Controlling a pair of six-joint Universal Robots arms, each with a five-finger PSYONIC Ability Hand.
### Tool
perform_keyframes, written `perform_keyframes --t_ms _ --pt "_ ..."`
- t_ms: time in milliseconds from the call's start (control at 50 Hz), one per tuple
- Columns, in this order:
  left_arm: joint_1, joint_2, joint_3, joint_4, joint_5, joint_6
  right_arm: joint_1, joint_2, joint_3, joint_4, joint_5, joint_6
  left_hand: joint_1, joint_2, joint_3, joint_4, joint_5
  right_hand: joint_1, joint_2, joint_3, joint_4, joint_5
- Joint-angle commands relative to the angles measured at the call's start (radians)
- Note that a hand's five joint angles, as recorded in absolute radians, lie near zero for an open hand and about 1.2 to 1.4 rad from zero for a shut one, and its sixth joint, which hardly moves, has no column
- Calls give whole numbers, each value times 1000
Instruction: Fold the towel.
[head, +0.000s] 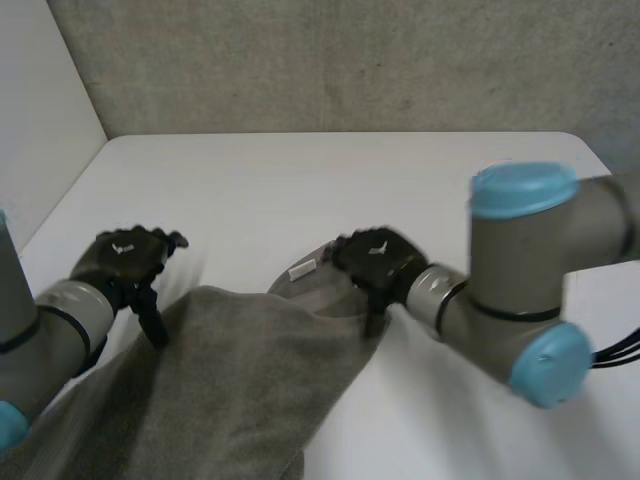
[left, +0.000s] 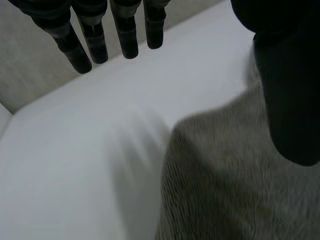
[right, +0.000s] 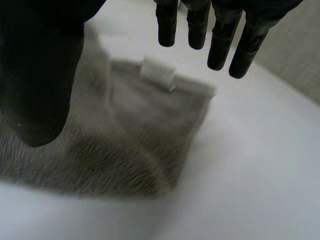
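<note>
Head view: slack hand (head: 378, 262) over towel (head: 240, 390)

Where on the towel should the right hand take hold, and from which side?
Probably the far corner of the towel, by the white label. It lies on the table just below the open right hand with its edges free, so come down from above and pinch that corner's outer edge.

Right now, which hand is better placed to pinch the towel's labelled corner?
Right, probably. The right hand hangs open over that corner, the white label near its fingers. The left hand, open too, sits at the towel's other side.
</note>
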Motion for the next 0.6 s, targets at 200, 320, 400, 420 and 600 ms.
perform_keyframes --t_ms 200,320,400,420,600 --pt "13 -202 -26 76 -9 50 55 114 -47 -20 124 -49 361 363 380 357 230 1019 1002 1007 997 1020" --pt "8 -199 14 77 -9 50 41 53 -35 -112 157 -32 1130 1132 1149 1126 999 1165 1148 1153 1143 1166" --pt "-16 -192 124 74 -10 35 41 -45 -32 -195 184 -23 1130 1132 1149 1126 999 1165 1148 1153 1143 1166" --pt "-16 -192 124 74 -10 34 41 -46 -32 -195 184 -23 1130 1132 1149 1126 999 1165 1148 1153 1143 1166" --pt "-118 -62 444 132 -108 -181 -13 -263 -14 -517 174 -6 1130 1132 1149 1126 999 1165 1148 1153 1143 1166"
